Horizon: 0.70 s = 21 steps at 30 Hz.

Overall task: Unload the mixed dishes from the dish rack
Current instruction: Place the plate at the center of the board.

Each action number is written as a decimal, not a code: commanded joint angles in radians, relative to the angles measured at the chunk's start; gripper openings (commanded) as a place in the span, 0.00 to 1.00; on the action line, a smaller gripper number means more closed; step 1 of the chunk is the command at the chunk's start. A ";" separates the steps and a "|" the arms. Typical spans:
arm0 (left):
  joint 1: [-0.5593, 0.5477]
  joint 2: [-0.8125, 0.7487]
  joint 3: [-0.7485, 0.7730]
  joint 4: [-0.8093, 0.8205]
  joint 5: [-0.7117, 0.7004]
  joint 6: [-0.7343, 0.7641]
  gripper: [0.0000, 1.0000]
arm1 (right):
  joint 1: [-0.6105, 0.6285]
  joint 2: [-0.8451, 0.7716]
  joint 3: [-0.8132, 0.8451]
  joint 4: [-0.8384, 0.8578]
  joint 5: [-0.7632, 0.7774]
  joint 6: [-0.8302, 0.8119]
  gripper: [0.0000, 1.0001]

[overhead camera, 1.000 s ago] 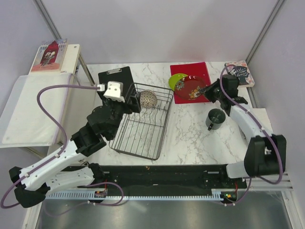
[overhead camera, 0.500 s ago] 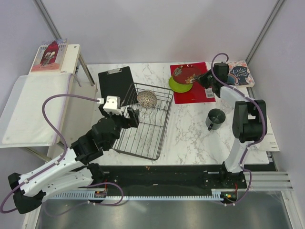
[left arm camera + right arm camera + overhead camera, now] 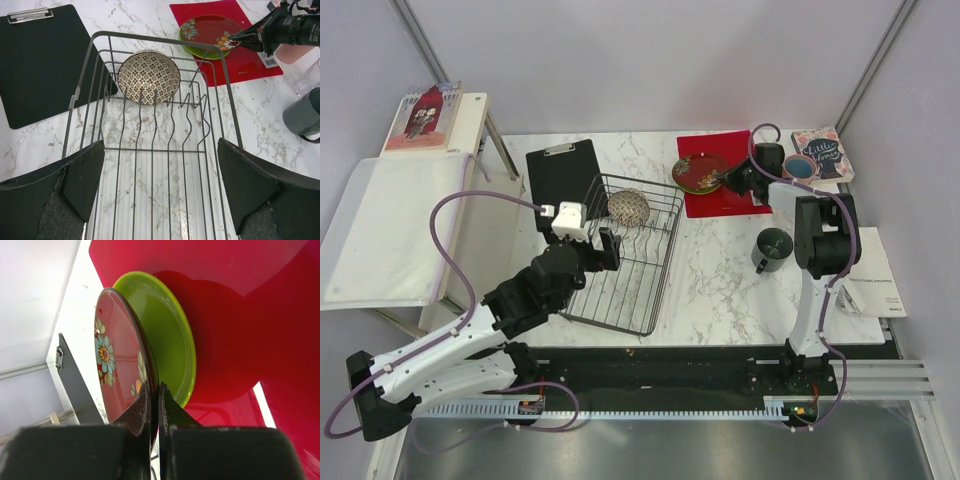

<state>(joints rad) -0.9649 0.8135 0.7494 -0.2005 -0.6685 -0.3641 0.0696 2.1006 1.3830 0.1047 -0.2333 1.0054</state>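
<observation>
**A:** What changed in the last second?

**B:** The right gripper (image 3: 728,180), clamped shut on the rim of the red plate (image 3: 703,172), has swung it a little to the left in the overhead view. It is now low over the green plate (image 3: 170,325) on the red mat (image 3: 735,145).

**A:** So it's nearly unloaded?

**B:** I'd say only the release is left. The rack (image 3: 150,37) holds just the bowl (image 3: 148,76), cream with a brown lattice, tipped up at the top of the left wrist view. The left gripper (image 3: 160,185) hangs wide open and empty above the rack.

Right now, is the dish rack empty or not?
Not empty: the beige mesh-patterned bowl stands on edge among the bars at the far end of the dish rack; nothing else shows inside.
</observation>
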 commanded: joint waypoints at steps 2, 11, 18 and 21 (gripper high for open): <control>0.003 0.016 -0.004 0.027 0.014 -0.061 0.99 | 0.030 0.038 0.122 0.072 -0.058 -0.016 0.00; 0.003 0.035 -0.007 0.026 0.018 -0.064 0.99 | 0.039 0.082 0.160 0.030 -0.072 -0.042 0.25; 0.003 0.026 -0.019 0.016 0.024 -0.081 0.99 | 0.026 0.058 0.139 0.021 -0.037 -0.051 0.16; 0.003 0.018 -0.028 0.015 0.026 -0.085 0.99 | 0.018 0.050 0.122 0.023 -0.028 -0.047 0.10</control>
<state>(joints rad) -0.9649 0.8482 0.7361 -0.2005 -0.6441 -0.3992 0.1028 2.1925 1.4952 0.0834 -0.2760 0.9588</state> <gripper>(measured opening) 0.993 0.139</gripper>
